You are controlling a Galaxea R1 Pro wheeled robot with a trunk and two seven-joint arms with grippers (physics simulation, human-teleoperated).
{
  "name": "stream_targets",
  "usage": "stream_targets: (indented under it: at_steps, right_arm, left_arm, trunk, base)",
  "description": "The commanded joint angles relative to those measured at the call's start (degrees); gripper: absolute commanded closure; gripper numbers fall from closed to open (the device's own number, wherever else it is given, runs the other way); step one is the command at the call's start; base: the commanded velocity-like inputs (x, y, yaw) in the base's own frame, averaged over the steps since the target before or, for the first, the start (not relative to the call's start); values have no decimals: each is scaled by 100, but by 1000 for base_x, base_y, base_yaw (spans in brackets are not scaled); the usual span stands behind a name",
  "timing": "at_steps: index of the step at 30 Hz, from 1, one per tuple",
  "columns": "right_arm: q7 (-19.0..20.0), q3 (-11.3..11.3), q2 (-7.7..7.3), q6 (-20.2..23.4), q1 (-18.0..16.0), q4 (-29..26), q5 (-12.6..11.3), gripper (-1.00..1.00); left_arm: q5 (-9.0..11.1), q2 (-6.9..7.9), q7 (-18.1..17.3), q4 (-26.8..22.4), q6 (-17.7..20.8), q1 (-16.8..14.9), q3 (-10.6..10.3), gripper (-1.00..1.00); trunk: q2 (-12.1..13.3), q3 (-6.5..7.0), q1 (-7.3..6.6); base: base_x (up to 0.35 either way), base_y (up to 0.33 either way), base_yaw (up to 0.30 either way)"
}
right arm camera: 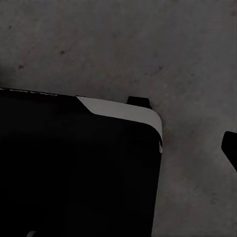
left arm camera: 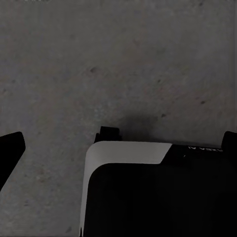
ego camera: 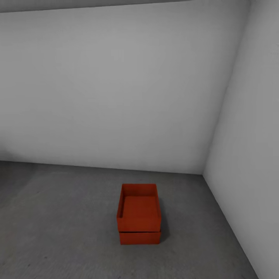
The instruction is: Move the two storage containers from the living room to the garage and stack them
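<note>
Sitting stacked on the garage's concrete floor [ego camera: 58, 224] near the corner of two pale walls [ego camera: 116, 97], the upper storage container [ego camera: 139, 211] rests on the lower storage container [ego camera: 139, 237]. Both look stiff, light and thin-walled, best gripped by opposite rims. Both end effectors are open and empty.

Two orange-red storage containers sit stacked in the lower middle of the head view: the upper container [ego camera: 139, 209] open-topped, resting on the lower container [ego camera: 139, 237], seemingly slightly offset. They stand on the dark grey concrete floor [ego camera: 58, 232], near the garage's pale wall corner.
</note>
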Motion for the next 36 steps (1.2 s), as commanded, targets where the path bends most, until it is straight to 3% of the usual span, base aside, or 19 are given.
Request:
stream_targets:
  at_steps: [1,36]
  right_arm:
    - [-15,48,2,-17,-4,7,-44,-100]
    - [-25,58,-8,25,-5,7,4,-100]
  left_arm:
    - [57,-2,-26,7,-21,-5,-12,-100]
    - [-5,14,9,-30,-35,-5,-35,-100]
  trunk:
    - [-5,-7,1]
    - [-5,-39,1]
  base:
    - [0,0,0]
    - [0,0,0]
